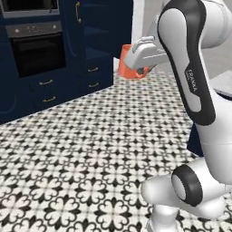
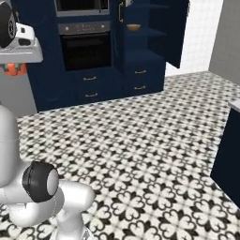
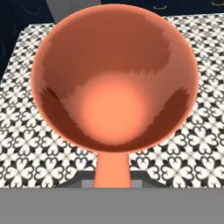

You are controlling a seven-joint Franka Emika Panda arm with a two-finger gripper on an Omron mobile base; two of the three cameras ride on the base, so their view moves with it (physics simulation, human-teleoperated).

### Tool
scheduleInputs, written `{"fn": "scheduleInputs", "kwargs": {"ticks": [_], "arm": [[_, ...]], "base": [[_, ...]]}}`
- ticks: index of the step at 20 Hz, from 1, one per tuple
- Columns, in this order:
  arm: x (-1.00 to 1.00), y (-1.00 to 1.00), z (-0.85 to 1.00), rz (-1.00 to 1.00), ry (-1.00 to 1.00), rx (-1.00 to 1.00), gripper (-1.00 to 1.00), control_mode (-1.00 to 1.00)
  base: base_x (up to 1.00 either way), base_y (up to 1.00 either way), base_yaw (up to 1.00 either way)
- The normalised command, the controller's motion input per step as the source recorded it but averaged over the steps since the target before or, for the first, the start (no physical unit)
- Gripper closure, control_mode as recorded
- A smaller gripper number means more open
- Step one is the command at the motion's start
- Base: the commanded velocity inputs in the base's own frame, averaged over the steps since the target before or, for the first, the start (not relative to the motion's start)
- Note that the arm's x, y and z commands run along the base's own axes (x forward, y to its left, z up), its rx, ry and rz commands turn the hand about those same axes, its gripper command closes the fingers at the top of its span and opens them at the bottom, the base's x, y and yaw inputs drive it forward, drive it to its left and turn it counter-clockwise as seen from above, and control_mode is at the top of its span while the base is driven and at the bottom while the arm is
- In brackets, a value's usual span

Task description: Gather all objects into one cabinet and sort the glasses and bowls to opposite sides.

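Observation:
My gripper (image 1: 138,70) is shut on the handle of the orange-red cup (image 1: 126,68) and holds it in the air above the tiled floor. In the hand view I look straight into the cup (image 3: 114,83), with its handle pinched low down in my gripper (image 3: 112,178). From the right base view the hand sits at the far left, and a sliver of the cup (image 2: 14,70) shows under it. The tall navy cabinet (image 2: 154,33) stands open ahead, with a tan bowl (image 2: 133,27) on an upper shelf. Its brass handle (image 1: 78,12) shows at the top of the left base view.
A black oven (image 2: 86,49) and low navy drawers (image 2: 91,86) stand left of the cabinet. The open cabinet door (image 2: 172,28) juts out on its right. A dark navy counter (image 2: 229,154) stands at the right edge. Patterned floor (image 2: 140,140) lies between.

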Motion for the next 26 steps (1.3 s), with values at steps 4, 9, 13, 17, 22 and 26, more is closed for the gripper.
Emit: {"fn": "scheduleInputs", "kwargs": {"ticks": [4, 9, 13, 17, 22, 26], "arm": [[0.0, 0.0, 0.0, 0.0, 0.0, 0.0, 1.0, 1.0], [0.0, 0.0, 0.0, 0.0, 0.0, 0.0, 1.0, 1.0], [0.0, 0.0, 0.0, 0.0, 0.0, 0.0, 1.0, 1.0], [0.0, 0.0, 0.0, 0.0, 0.0, 0.0, 1.0, 1.0], [0.0, 0.0, 0.0, 0.0, 0.0, 0.0, 1.0, 1.0], [0.0, 0.0, 0.0, 0.0, 0.0, 0.0, 1.0, 1.0]], "base": [[1.0, 0.53, 0.27], [1.0, 0.21, 0.23], [1.0, 0.0, 0.09], [1.0, 0.0, 0.1], [1.0, -0.03, 0.17], [1.0, -0.14, 0.19]]}}
